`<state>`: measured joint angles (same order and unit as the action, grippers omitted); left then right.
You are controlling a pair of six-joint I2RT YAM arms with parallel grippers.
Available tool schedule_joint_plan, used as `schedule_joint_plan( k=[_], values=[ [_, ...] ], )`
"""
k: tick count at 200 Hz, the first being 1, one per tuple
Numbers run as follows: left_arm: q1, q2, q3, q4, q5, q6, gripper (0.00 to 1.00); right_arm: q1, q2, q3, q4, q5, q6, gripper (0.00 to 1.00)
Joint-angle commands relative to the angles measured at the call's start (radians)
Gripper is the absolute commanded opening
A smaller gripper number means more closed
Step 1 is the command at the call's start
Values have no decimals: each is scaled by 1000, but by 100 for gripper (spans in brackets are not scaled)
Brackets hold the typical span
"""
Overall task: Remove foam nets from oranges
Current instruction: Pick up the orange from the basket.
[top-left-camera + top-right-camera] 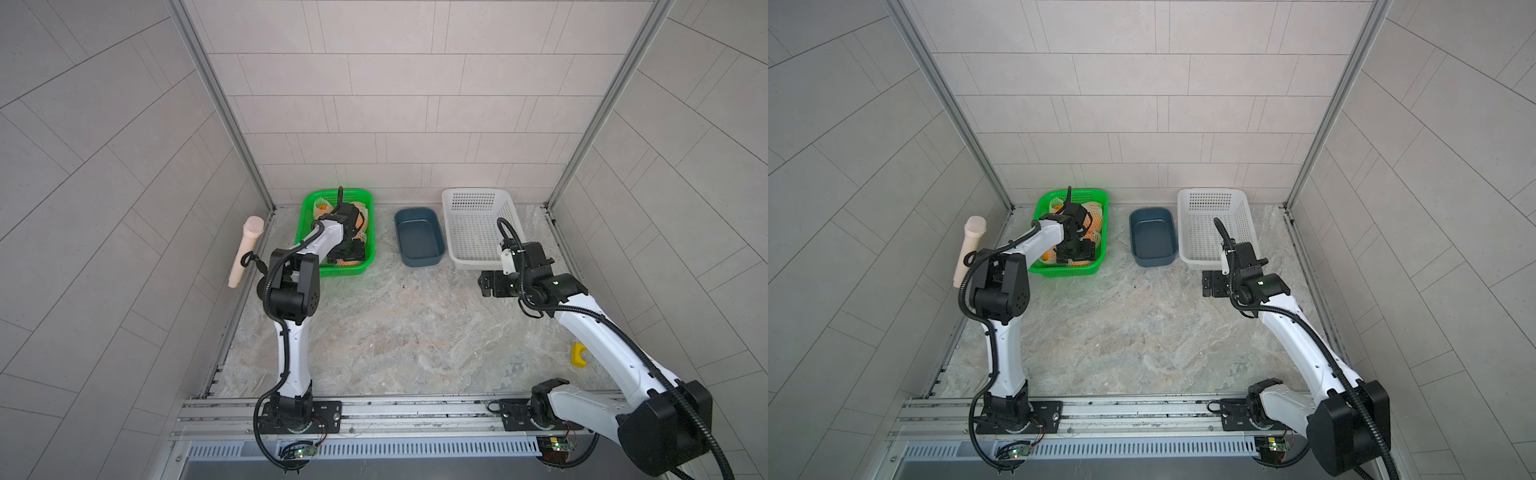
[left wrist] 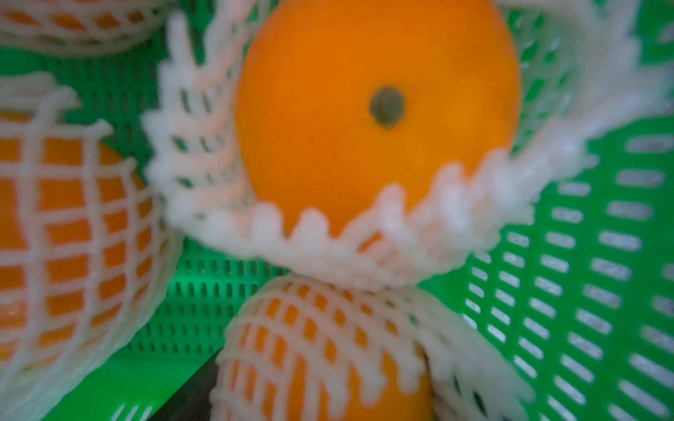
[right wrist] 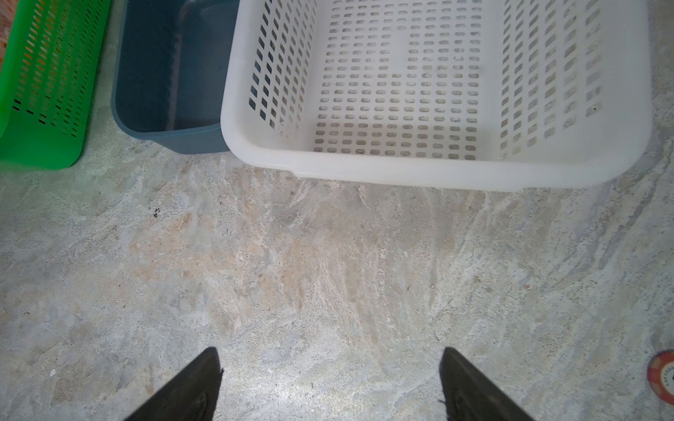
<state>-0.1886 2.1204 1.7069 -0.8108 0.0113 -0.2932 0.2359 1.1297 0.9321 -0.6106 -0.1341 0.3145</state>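
Several oranges in white foam nets lie in the green basket (image 1: 336,192). My left gripper (image 1: 349,253) reaches down into it. In the left wrist view one orange (image 2: 346,127) shows its bare top and dark stem dot, with its foam net (image 2: 364,251) bunched round its lower half. A netted orange (image 2: 321,357) sits between my left jaws, and one dark finger (image 2: 189,397) lies against its net. A further netted orange (image 2: 73,237) lies beside them. My right gripper (image 3: 330,364) hangs open and empty over bare table in front of the white basket.
An empty white perforated basket (image 1: 478,195) stands at the back right, with an empty blue-grey tub (image 1: 415,209) between it and the green basket. A yellow piece (image 1: 578,355) lies by the right wall. A beige cylinder (image 1: 245,253) leans on the left wall.
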Motion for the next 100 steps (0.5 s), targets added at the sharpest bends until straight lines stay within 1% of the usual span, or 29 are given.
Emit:
schedule_joint_plan(
  k=[1,100],
  values=[
    [-5,-83,-7,-22,-17,1,72,7,-28,24,-18,7,-2,95],
    [-13,-250,-14,-49,-4,0,71,7,-38,19,-11,1,4,95]
  ],
)
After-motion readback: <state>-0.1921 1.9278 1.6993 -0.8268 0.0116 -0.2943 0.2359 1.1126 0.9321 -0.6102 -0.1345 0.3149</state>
